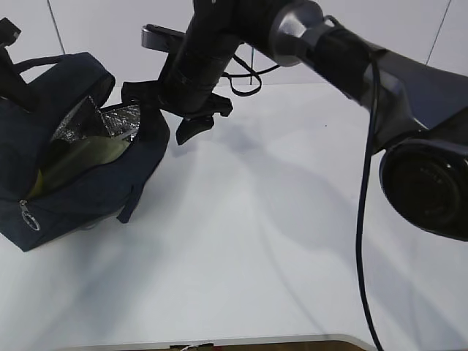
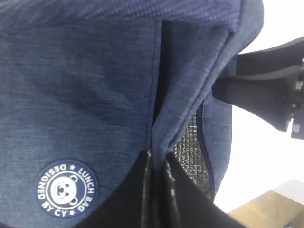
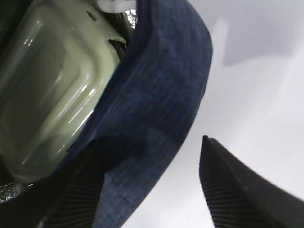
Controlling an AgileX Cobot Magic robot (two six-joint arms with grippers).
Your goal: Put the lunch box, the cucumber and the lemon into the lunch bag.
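The navy lunch bag (image 1: 95,183) lies open at the left, its silver foil lining showing. The sage-green lid of the lunch box (image 3: 52,85) shows inside it, also in the exterior view (image 1: 88,155). My left gripper (image 2: 158,156) is shut on a fold of the bag's top fabric and holds it up; in the exterior view it sits at the top left corner (image 1: 9,36). My right gripper (image 3: 149,142) is open and empty, its jaws astride the bag's rim (image 3: 161,85); in the exterior view it hangs over the bag's right end (image 1: 167,115). The cucumber and the lemon are hidden.
The metal ring zipper pull (image 1: 29,217) hangs at the bag's near left end. The right arm (image 1: 351,58) reaches across from the right, trailing a black cable (image 1: 362,219). The white table (image 1: 278,241) stretches right of the bag; its front edge (image 1: 256,342) is at the bottom.
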